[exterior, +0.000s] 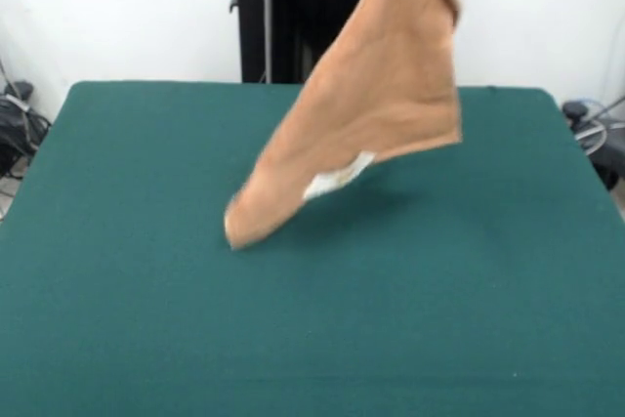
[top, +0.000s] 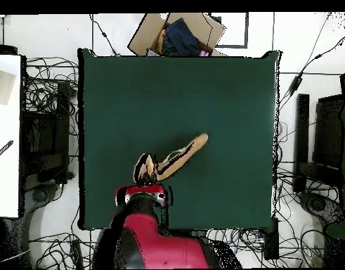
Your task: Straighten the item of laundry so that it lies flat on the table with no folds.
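Orange-tan, one towel (exterior: 376, 114) hangs over one green table (exterior: 117, 290), low corner touching; jaws are closed on it.

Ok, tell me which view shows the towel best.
The front view. There the towel hangs as a broad tan sheet from the top edge, its lowest corner at the green table, with a white tag on its lower edge. The overhead view shows the towel only as a thin slanted strip beside the red arm.
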